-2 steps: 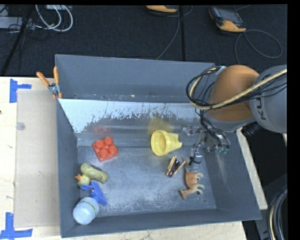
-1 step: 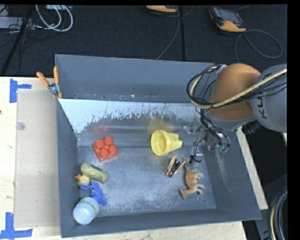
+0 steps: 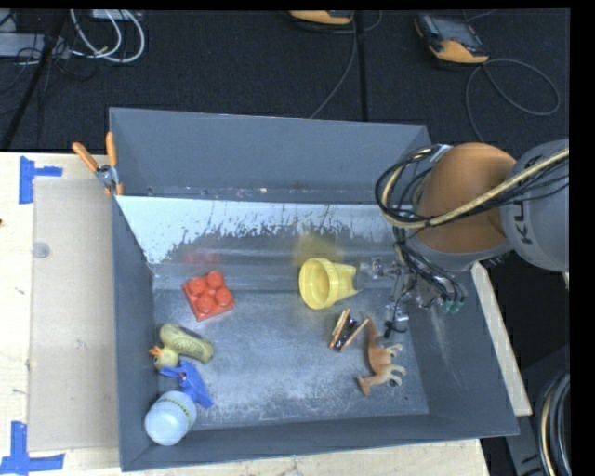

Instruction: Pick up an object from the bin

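gripper (image 3: 399, 318) low at the right side of the bin (image 3: 270, 149); whether it is spread or pressed together cannot be told. likeliest target: brown toy animal (image 3: 379, 368), just nearward of it, long axis slanting; dark clip (image 3: 344, 330) to its left.

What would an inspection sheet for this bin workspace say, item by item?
Surface: grey metal bin, floor scuffed and speckled.
Job's things: nearest the gripper are a brown toy animal, a brown clothespin and a yellow cup on its side.
Clutter: red studded block, olive-green toy, blue clip and pale bottle, all at the left.
Grippers: gripper low at the bin's right side, above the toy animal.
Cables: looped wrist cables; loose floor cables.
Surroundings: dark floor behind the bin.
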`<state>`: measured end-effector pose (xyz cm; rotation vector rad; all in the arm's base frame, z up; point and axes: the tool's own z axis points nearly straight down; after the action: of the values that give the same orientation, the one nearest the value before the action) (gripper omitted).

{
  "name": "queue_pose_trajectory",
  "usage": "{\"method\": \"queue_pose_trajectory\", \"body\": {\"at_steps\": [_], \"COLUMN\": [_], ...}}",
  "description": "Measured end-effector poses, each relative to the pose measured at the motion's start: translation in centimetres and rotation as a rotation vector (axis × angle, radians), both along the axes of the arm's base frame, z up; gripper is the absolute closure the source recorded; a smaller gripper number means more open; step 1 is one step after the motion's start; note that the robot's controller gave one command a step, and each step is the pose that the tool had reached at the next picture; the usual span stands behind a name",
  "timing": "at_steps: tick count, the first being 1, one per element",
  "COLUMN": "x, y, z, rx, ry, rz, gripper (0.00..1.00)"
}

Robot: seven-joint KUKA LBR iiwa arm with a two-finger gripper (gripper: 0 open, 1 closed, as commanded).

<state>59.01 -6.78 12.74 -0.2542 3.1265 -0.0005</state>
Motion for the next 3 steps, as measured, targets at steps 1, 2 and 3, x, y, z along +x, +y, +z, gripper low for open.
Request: {"method": "queue_pose_trajectory", "body": {"at_steps": [1,2,3], "x": [-2.6,-4.1,-5.4], "y": [-3.3,-4.7,-2.5], "z": [-3.5,-4.7,-5.3], "rx": [0.002,-0.002,0.0], "ry": [0.009,0.005,0.005], "rz": [0.244,0.333,0.507], "gripper": [0.0,0.0,0.0]}}
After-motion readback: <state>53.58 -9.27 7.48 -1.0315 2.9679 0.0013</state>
